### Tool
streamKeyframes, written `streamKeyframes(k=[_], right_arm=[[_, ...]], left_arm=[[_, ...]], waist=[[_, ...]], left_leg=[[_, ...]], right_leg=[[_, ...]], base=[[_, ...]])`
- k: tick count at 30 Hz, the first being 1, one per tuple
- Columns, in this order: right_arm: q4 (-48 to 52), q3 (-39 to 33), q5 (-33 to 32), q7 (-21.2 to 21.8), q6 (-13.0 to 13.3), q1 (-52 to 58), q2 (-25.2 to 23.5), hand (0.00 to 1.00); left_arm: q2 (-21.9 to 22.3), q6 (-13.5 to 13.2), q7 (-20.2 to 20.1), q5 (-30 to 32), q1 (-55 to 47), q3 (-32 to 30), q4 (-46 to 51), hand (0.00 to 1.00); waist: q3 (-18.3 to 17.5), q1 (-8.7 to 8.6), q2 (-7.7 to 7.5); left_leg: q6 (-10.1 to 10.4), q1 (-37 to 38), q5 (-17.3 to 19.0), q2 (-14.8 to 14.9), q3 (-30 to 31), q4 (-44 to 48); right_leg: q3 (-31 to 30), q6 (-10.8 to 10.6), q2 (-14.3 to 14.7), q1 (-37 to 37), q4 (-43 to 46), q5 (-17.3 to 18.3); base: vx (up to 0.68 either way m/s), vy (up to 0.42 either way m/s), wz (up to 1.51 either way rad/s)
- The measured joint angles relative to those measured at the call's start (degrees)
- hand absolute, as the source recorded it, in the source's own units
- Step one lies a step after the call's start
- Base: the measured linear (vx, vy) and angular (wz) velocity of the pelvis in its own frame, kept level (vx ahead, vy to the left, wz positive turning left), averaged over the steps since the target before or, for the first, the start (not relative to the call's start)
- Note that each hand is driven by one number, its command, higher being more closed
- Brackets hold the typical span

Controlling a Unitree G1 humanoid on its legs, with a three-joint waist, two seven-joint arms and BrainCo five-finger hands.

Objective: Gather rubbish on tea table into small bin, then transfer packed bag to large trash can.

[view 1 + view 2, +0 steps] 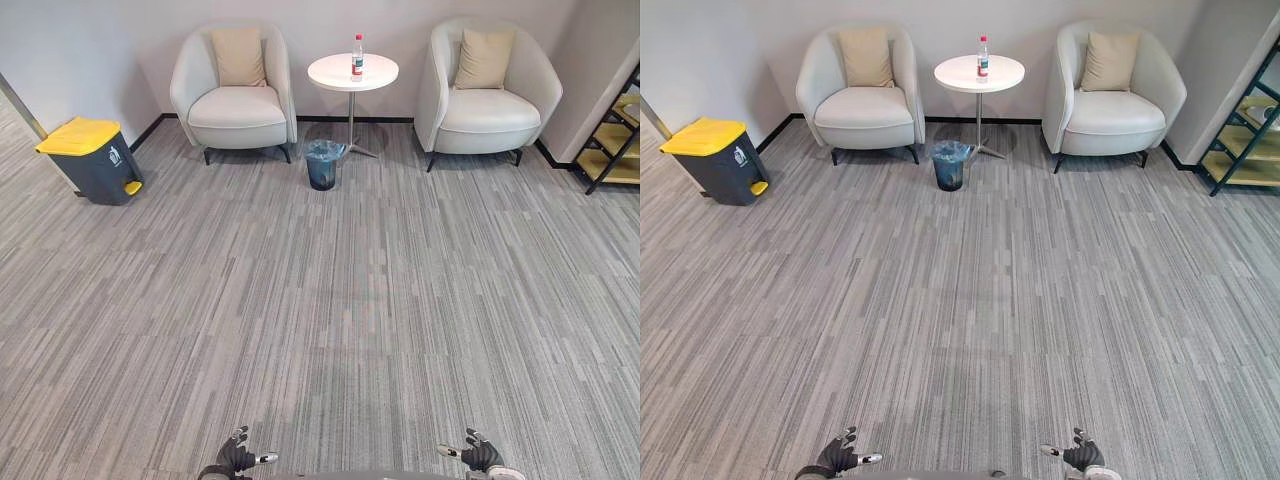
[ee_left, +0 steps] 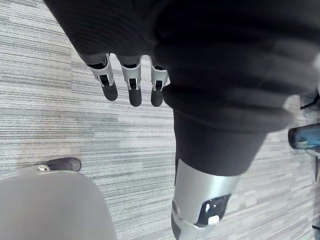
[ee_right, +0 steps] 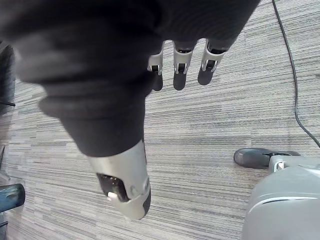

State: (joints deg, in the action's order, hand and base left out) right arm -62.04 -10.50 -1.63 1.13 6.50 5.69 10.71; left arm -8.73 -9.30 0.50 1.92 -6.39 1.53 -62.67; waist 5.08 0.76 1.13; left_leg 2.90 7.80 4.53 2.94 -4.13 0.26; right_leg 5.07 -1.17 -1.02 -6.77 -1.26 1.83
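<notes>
Rubbish, as far as we can see, means one plastic bottle (image 1: 357,56) with a red cap, upright near the middle of the round white worktop (image 1: 330,76). Just in front of the worktop's foot stands the small bin (image 1: 324,165), lined with a blue bag. The left armchair (image 1: 235,100) and the right armchair (image 1: 490,105) flank the worktop. The large trash can (image 1: 95,160), grey with a yellow lid, sits well apart by the left wall.

A wide stretch of carpeted floor (image 1: 320,300) lies between all this and us. The left robot hand (image 1: 238,458) and the right robot hand (image 1: 480,455) hang low, fingers loose and straight, holding nothing.

We judge the approach to be the main risk. The small bin stands between us and the worktop, so a drifting walk could kick it over. The bottle is tall and narrow, and a glancing finger could topple it and roll it off the worktop's edge. The worktop rests on one slim stem and may rock if we lean on it. The large trash can's lid is shut, so the bag could be blocked there.
</notes>
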Motion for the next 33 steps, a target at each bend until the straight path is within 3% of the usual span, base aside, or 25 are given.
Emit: streamKeyframes(k=[24, 33], right_arm=[[0.0, -0.8, -0.3, -0.3, 0.0, -0.1, -0.1, 0.0], [0.2, -3.0, -1.0, -1.1, 0.0, -0.5, -0.3, 0.0]], left_arm=[[0.1, 0.0, 0.8, 0.0, 0.1, 0.0, 0.0, 0.0], [0.1, 0.0, 0.8, 0.0, 0.2, 0.0, 0.0, 0.0]], waist=[[0.0, -0.07, -0.01], [0.1, 0.01, 0.22]], left_leg=[[-0.2, -0.1, 0.2, 0.2, -1.1, -0.5], [0.0, -1.1, 1.6, 0.9, -4.2, -0.1]], right_leg=[[-0.7, -0.1, 0.2, 0.2, -0.8, 0.0], [-3.7, -0.1, 1.0, 2.1, -0.7, 0.0]], base=[[0.0, -0.001, -0.01], [0.03, -0.007, -0.18]])
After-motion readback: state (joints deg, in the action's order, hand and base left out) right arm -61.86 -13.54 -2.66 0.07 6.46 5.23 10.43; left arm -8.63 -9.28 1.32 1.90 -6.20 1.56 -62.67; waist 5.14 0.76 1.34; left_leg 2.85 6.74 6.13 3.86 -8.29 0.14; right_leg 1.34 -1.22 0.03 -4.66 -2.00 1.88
